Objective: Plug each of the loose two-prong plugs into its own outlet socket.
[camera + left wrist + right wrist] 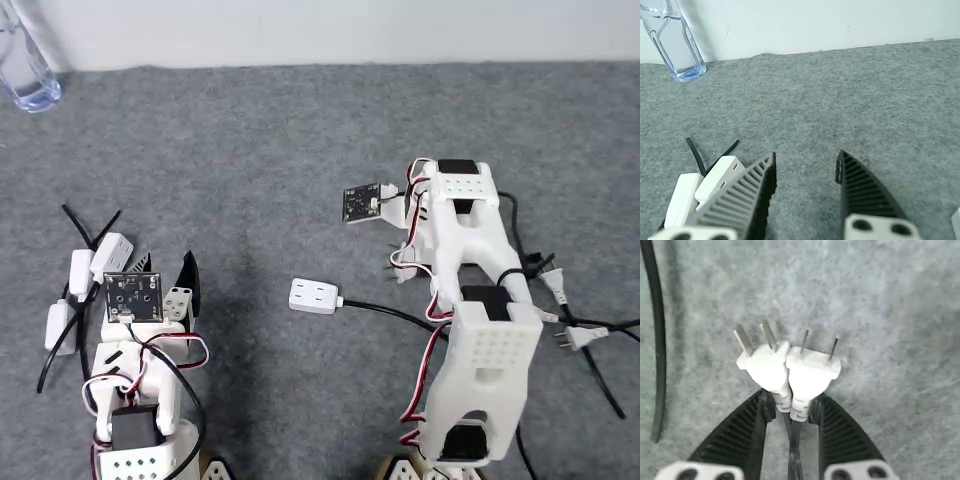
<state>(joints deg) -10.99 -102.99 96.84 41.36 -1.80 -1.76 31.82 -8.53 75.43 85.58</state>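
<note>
On grey felt-like matting below a white wall, the left claw, ribbed black jaws apart, sits just beside blocky white sockets, while the right claw pinches two smooth white plugs, flat prongs pointing away from it.

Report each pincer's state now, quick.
Left pincer: open, holding nothing.
Right pincer: closed on two white plugs, side by side.
</note>
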